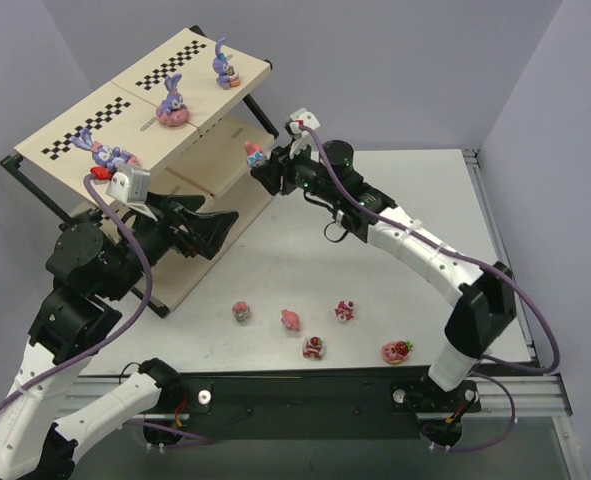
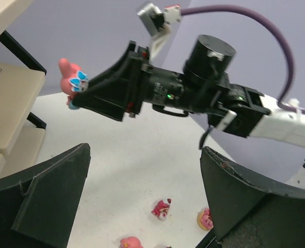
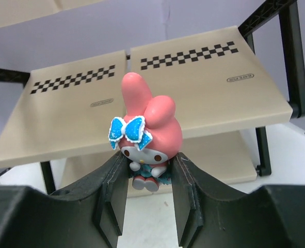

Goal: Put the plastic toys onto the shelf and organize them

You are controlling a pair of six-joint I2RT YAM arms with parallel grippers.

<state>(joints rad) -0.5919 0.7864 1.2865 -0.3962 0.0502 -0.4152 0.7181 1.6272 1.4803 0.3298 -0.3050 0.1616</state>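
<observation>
Plastic toys point(image 1: 314, 347), five of them, lie on the table point(image 1: 275, 250) near my bases. Farther in, my left gripper point(image 1: 213, 228) gapes wide and empty beside the shelf point(image 1: 65, 130). My right gripper point(image 3: 148, 181) pinches a pink long-eared figure point(image 3: 144, 129) by the middle board. Three purple bunnies point(image 1: 172, 103) are on the far top board.

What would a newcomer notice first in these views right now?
The pink long-eared plastic figurine with a blue bow, clamped in the right gripper before the slanted beige wooden shelf. Then three purple bunny toys on its checker-striped top board, and five small pink-red toys loose on the white table.
</observation>
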